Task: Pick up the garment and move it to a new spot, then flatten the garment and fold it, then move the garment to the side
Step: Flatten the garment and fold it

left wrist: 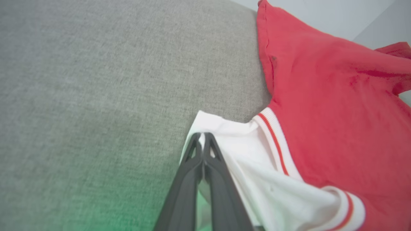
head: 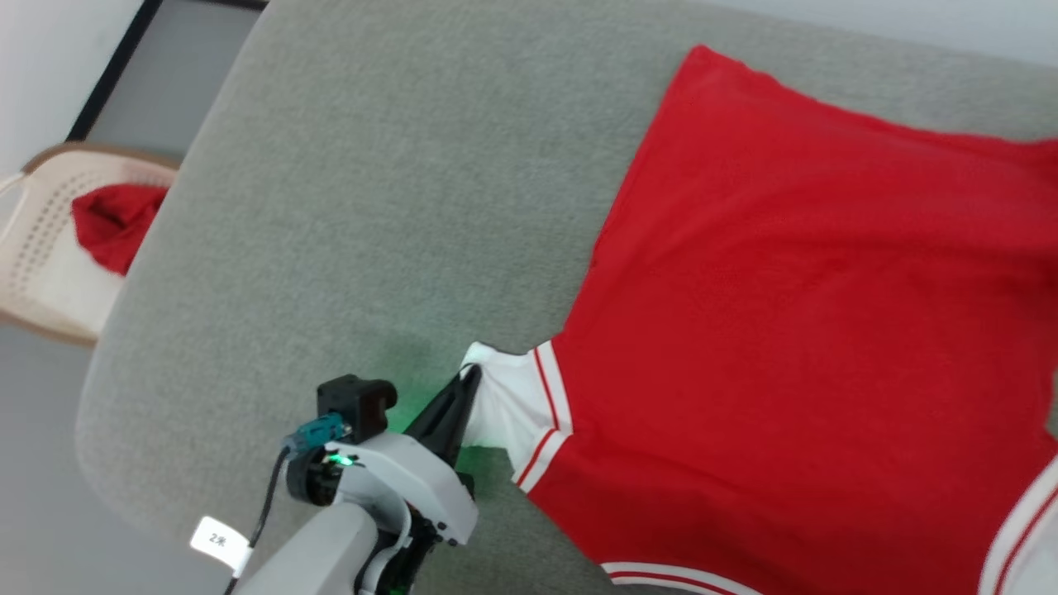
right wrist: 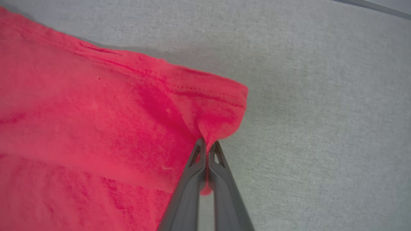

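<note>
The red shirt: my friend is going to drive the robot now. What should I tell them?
Left gripper: shut on the edge of the white sleeve.
Right gripper: shut on a red corner of the garment.
Garment: spread on the grey padded surface, plain red side up, mostly flat, with wrinkles near the pinched corner.
Done: it looks laid out; no fold shows.
Left: finish flattening, fold it, then move it to the side.
</note>
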